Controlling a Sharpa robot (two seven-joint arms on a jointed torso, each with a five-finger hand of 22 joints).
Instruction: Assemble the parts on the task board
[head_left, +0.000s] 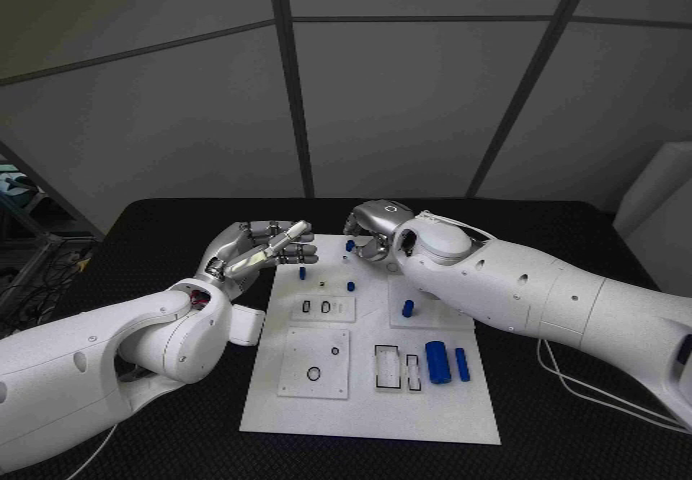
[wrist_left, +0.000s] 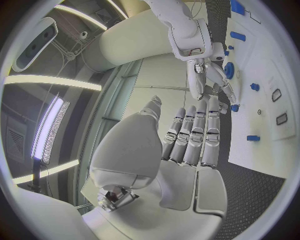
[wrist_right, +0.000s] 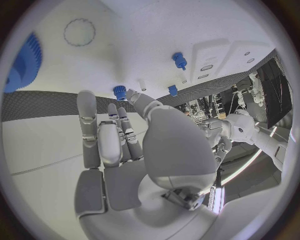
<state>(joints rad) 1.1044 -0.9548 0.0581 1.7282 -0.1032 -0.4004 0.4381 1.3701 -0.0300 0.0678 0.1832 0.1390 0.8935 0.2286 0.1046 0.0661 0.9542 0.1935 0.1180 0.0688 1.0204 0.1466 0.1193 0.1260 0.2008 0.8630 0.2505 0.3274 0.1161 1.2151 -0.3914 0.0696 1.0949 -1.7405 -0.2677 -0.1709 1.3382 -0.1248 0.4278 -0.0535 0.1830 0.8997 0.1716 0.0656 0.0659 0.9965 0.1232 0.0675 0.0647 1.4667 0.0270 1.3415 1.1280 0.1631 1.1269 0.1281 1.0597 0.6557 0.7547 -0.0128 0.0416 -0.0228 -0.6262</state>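
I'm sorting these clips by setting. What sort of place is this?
Probably a robotics lab or test cell: a black table bearing a white task board with small blue parts, enclosed by plain grey panel walls.

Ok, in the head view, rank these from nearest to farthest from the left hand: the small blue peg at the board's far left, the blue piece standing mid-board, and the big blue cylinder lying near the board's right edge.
1. Small blue peg, at the board's far left, just beside the left hand.
2. Standing blue piece, mid-board, toward the right arm.
3. Big blue cylinder, lying near the right edge, on the board's near half.
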